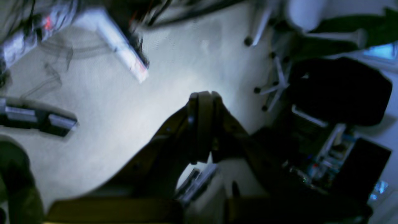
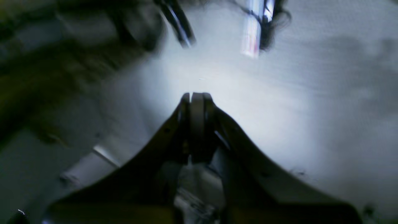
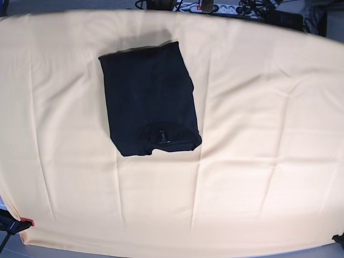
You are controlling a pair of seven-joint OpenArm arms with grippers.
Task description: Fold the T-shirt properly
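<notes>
The black T-shirt [image 3: 148, 97] lies as a folded, roughly rectangular packet on the yellow cloth, left of centre and toward the far edge, with its collar tag [image 3: 163, 137] at the near end. Neither arm shows in the base view. In the blurred left wrist view my left gripper [image 1: 203, 93] is shut, its fingers pressed together with nothing between them, over pale floor. The right wrist view, also blurred, has my right gripper [image 2: 196, 95] shut and empty above the same pale floor. The T-shirt appears in neither wrist view.
The pale yellow tablecloth [image 3: 258, 134] covers the whole table, with light creases. Cables and power strips [image 3: 215, 6] lie beyond the far edge. A red clamp [image 3: 25, 221] grips the near left corner. Office chair legs [image 1: 273, 84] and a dark chair [image 1: 339, 90] stand off the table.
</notes>
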